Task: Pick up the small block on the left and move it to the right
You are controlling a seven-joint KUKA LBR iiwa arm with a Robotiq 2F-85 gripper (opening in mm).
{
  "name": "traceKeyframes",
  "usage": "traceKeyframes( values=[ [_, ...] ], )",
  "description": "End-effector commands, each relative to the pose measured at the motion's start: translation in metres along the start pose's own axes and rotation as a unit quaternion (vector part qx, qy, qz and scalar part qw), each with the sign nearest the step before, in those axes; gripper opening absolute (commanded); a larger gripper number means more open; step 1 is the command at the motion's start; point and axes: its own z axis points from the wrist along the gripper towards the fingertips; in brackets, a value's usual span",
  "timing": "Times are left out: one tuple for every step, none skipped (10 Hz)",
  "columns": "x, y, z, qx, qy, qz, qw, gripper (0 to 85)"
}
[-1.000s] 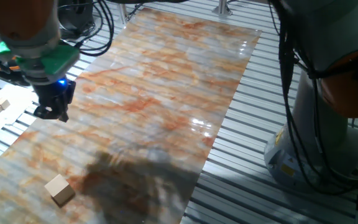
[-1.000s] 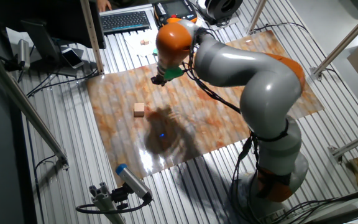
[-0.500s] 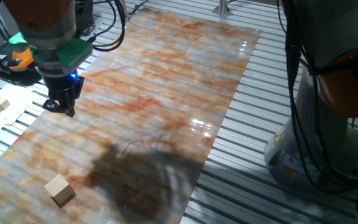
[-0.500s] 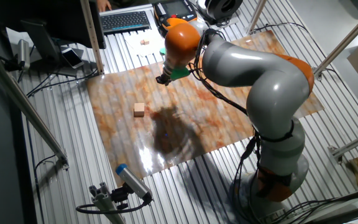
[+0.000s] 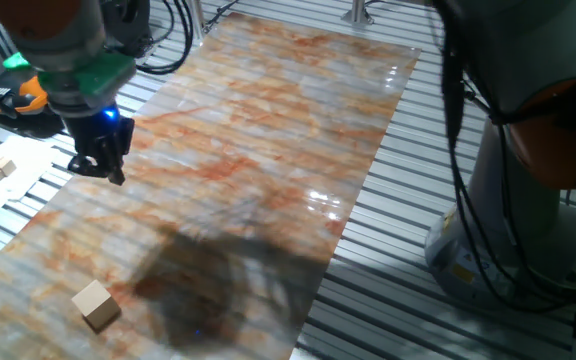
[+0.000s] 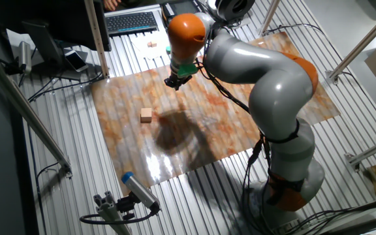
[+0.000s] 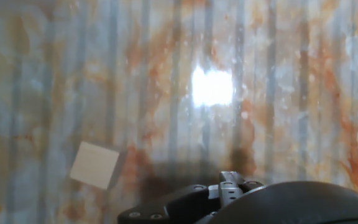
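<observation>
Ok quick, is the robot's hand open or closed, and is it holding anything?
Gripper: holding nothing, up in the air; it is closed. The small block sits alone on the table.

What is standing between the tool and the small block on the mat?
Nothing visible does. The tool hangs above bare marbled mat, apart from the small block, and only open mat lies between them. The hand view also shows the block alone.
</observation>
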Motion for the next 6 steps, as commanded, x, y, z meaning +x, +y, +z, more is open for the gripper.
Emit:
traceKeyframes(
  values=[
    [0.002,-0.003,0.0,-0.002,-0.001,-0.001,1.0,0.0],
    [0.005,-0.01,0.001,-0.005,-0.003,-0.003,1.0,0.0],
    [0.006,-0.012,0.001,-0.005,-0.004,-0.003,1.0,0.0],
    [0.007,-0.013,0.002,-0.005,-0.005,-0.003,1.0,0.0],
    [0.007,-0.014,0.001,-0.004,-0.006,-0.003,1.0,0.0],
    [0.008,-0.016,0.001,-0.002,-0.005,-0.003,1.0,0.0]
  ],
)
